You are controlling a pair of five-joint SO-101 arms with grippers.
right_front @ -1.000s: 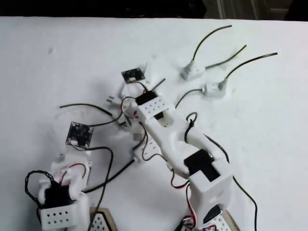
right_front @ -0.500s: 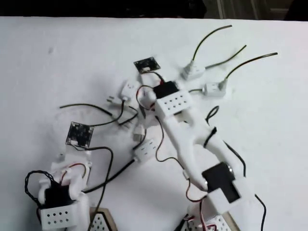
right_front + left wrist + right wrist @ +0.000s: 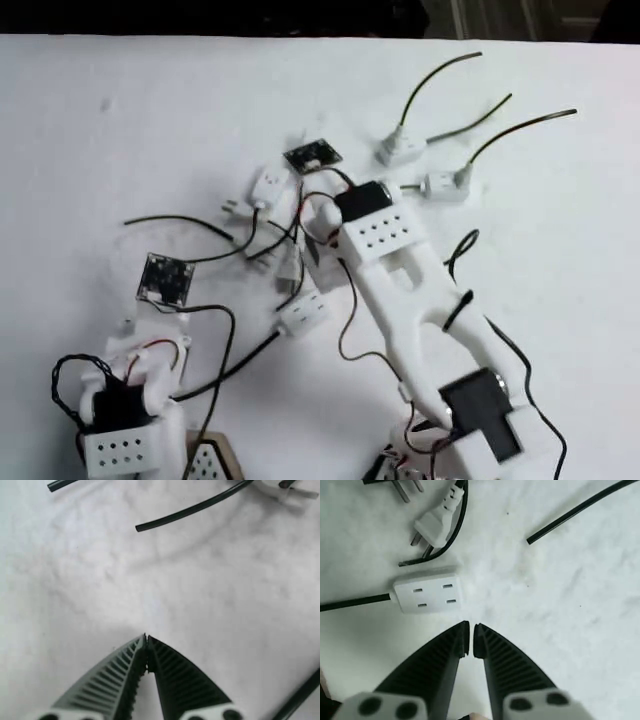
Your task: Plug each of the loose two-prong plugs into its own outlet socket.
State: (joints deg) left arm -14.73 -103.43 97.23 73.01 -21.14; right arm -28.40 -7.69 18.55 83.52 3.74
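**Both closed, nothing held**

The left gripper (image 3: 146, 652) has its toothed jaws pressed tip to tip above bare white bench (image 3: 100, 580). A black cord (image 3: 192, 511) lies on the bench beyond it. The right gripper (image 3: 471, 640) is closed to a sliver and empty, just beside a white outlet socket (image 3: 427, 596) whose slots are all free. A loose two-prong plug (image 3: 436, 526) lies near that socket, not plugged in. In the high view the right arm (image 3: 400, 290) reaches from the lower right to the centre of the frame, and the left arm (image 3: 120, 445) sits at the lower left.
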